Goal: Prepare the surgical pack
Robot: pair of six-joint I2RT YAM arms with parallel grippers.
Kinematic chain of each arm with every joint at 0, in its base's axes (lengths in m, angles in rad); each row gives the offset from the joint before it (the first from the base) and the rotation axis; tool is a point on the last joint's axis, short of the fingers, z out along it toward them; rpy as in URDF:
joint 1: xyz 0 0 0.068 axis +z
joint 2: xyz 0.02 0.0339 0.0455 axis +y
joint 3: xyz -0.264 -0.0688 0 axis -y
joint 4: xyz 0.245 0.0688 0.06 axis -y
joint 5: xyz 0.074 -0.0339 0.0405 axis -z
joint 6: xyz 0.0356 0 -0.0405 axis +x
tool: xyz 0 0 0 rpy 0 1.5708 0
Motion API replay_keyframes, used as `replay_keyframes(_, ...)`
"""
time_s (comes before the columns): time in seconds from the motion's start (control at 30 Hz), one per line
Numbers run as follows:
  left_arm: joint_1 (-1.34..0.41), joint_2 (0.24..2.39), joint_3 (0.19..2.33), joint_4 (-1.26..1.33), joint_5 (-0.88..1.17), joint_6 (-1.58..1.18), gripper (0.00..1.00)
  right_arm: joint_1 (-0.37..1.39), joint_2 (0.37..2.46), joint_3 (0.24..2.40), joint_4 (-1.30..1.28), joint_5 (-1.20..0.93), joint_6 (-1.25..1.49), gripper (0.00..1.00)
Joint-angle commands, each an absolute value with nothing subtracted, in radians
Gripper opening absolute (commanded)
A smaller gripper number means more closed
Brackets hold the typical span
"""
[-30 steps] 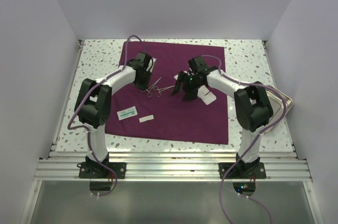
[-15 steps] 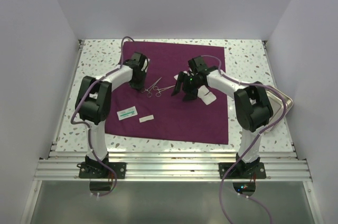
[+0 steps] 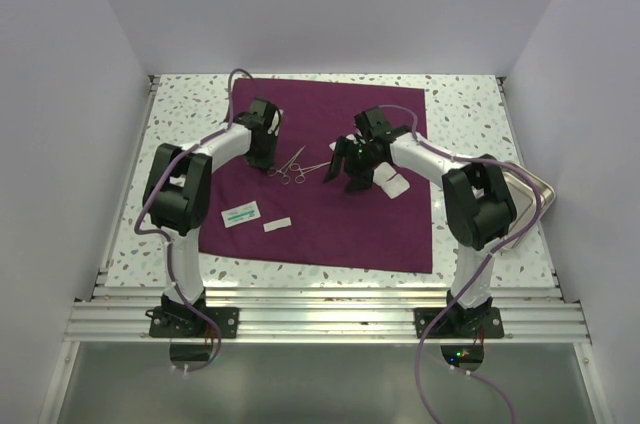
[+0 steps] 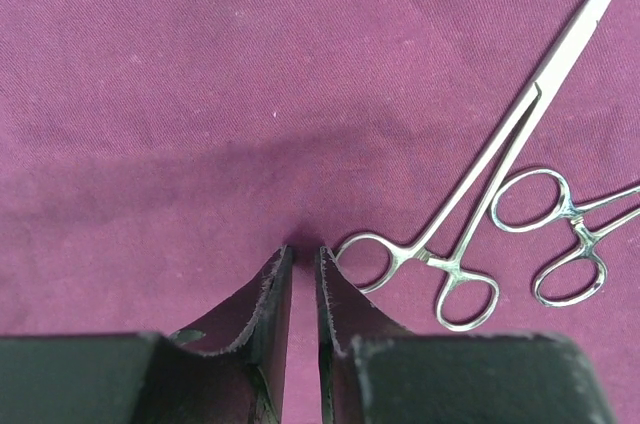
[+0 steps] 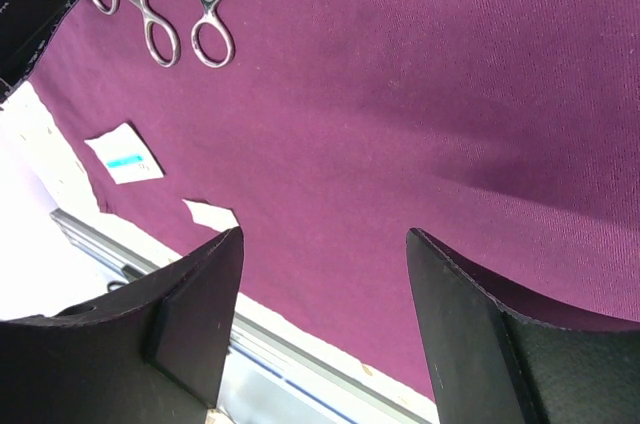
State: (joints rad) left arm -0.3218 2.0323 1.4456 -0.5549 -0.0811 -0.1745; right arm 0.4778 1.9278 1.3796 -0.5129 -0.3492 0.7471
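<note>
The purple cloth lies flat beneath both grippers, its edges turned slightly from the table's; from above it looks nearly as deep as wide, so I cannot pick its long axis. My left gripper has its tips down at the cloth with only a thin slit between them, steel clamps just to its right, and I cannot tell whether it nips the fabric. My right gripper hangs above the cloth, spread wide with nothing between the fingers.
</note>
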Motion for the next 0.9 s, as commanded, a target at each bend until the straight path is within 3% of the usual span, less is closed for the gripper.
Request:
replay_keyframes(0.0, -0.318, 1.996, 1.474, -0.517, -0.061, -0.204, 0.19, 0.482, 1.904, 1.399, -0.518, -0.342, 0.733, 0.70)
replay_keyframes(0.87, -0.318, 1.976, 1.393, -0.497, -0.005, -0.222, 0.24, 0.483, 1.924, 1.410, -0.522, -0.345, 0.732, 0.70)
